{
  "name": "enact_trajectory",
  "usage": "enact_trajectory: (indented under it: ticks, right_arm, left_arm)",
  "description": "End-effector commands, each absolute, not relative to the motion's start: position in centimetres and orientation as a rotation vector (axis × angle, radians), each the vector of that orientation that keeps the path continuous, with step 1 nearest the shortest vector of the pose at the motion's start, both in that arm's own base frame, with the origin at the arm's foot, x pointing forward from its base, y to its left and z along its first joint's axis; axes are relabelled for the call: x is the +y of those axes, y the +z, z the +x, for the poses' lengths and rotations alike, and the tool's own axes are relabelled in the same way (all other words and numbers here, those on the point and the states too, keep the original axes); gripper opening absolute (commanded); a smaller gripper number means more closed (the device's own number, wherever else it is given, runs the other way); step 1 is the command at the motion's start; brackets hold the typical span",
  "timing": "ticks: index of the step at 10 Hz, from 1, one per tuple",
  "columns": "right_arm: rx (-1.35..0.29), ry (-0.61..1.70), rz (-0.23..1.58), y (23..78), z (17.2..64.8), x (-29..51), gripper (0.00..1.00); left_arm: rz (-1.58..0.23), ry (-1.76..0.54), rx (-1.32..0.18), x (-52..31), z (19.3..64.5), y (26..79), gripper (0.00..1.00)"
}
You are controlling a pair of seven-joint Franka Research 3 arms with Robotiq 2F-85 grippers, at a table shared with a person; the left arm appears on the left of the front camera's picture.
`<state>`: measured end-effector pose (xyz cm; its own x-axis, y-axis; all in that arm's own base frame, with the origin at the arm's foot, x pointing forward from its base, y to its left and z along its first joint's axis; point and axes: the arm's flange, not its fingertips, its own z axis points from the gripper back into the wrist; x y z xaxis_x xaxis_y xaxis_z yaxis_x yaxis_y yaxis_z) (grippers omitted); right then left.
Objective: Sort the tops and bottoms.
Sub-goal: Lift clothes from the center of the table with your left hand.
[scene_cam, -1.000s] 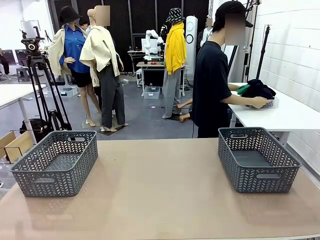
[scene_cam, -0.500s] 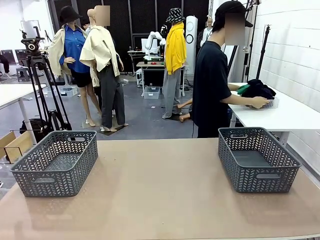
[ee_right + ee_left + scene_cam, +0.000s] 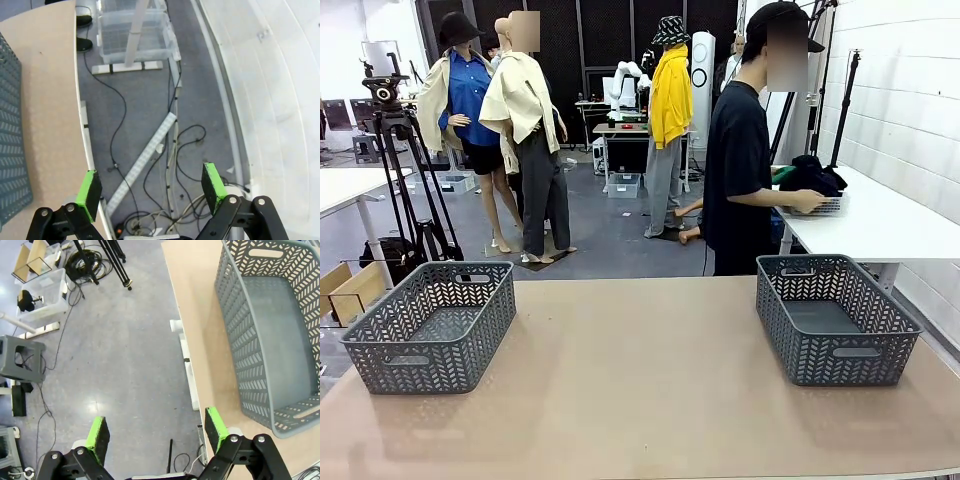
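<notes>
We are looking across the tan table (image 3: 640, 400), where two grey plastic baskets with a herringbone cut-out pattern are sitting well apart: the left basket (image 3: 430, 325) near the left edge and the right basket (image 3: 835, 318) near the right edge, both with nothing in them. At the far right, a person (image 3: 740, 170) in a black T-shirt and black cap is standing side-on at a white side table (image 3: 890, 230), and one hand (image 3: 810, 203) is resting on a small white basket (image 3: 830, 206). That basket is carrying the clothes (image 3: 812, 175), a dark heap with a bit of green showing at its left. In the left wrist view we are seeing the left gripper (image 3: 156, 432) hanging over the grey floor just off the table's edge, its green pads spread wide and gripping nothing, with the left basket lying to one side. In the right wrist view the right gripper (image 3: 151, 190) is likewise standing fully apart and empty above floor cables, beside the table edge.
</notes>
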<state>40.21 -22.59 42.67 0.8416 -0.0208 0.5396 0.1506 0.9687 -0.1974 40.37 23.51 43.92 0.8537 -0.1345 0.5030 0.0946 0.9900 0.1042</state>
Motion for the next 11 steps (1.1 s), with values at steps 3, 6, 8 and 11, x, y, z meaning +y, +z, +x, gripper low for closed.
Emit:
enact_trajectory:
  ticks: [3,6,8,11]
  right_arm:
    - [-0.558,-0.090,-0.241,42.70,40.35,-22.80,1.00]
    - [-0.558,-0.090,-0.241,42.70,40.35,-22.80,1.00]
    - [-0.558,-0.090,-0.241,42.70,40.35,-22.80,1.00]
    - [-0.558,-0.090,-0.241,42.70,40.35,-22.80,1.00]
  left_arm:
    - [0.078,-0.116,-0.533,23.68,40.24,43.84,1.00]
    - [0.078,-0.116,-0.533,23.68,40.24,43.84,1.00]
    - [0.078,-0.116,-0.533,23.68,40.24,43.84,1.00]
    - [0.078,-0.116,-0.533,23.68,40.24,43.84,1.00]
